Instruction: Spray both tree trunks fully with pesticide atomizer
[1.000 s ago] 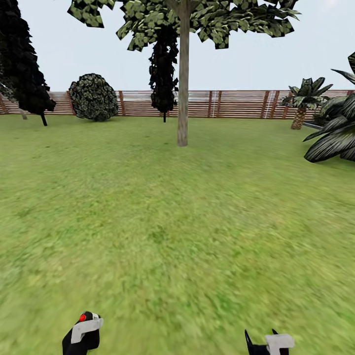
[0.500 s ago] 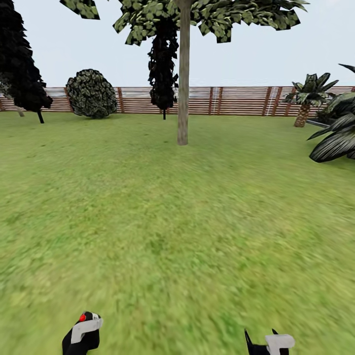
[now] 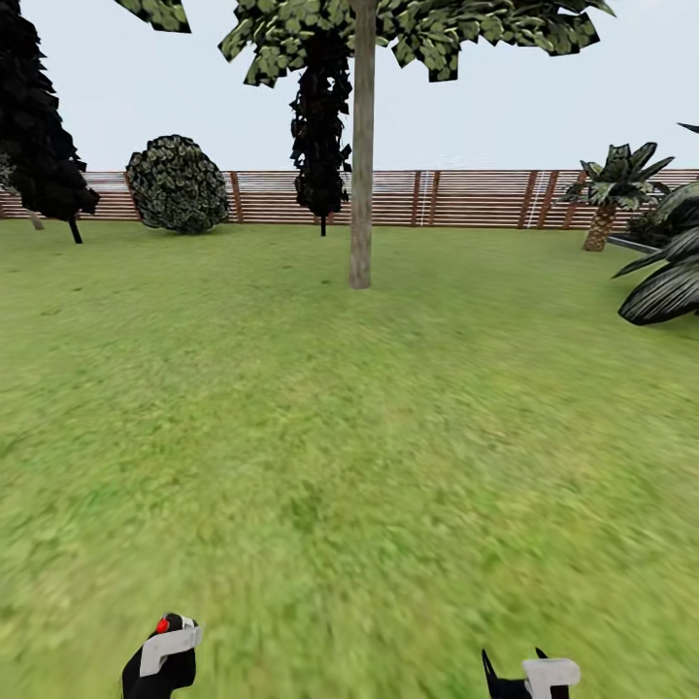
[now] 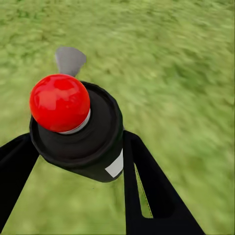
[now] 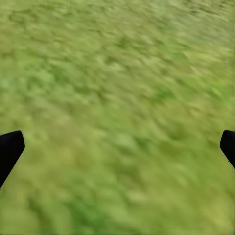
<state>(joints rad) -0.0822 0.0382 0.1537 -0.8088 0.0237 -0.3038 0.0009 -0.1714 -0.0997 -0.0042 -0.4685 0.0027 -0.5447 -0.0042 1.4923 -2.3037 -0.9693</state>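
- The atomizer (image 4: 78, 127) sits clamped in the left pincer (image 4: 73, 161), a black finger on each side of its dark round body; its red knob (image 4: 59, 103) faces the wrist camera and a grey nozzle tip (image 4: 70, 59) pokes out beyond.
- In the head view the same can shows low at the left (image 3: 163, 655), over the lawn (image 3: 320, 437).
- The right pincer (image 5: 117, 147) holds nothing, its fingers wide apart over bare grass.
- A tree (image 3: 361, 146) with a straight grey-beige trunk stands well ahead, in front of the slat fence (image 3: 466, 199). No haze of pesticide shows on it.
- A round bush (image 3: 177, 184), a short palm (image 3: 604, 199) and dark thin-trunked trees (image 3: 320, 126) stand along the fence.
- Likely handling: the can looks rigid, smooth and light, so a side grip on the body should hold; it could twist or slip if squeezed loosely. Keeping the nozzle free and aimed at the bark seems wise.
- The trunk looks too far off to spray; closing in appears the next need.
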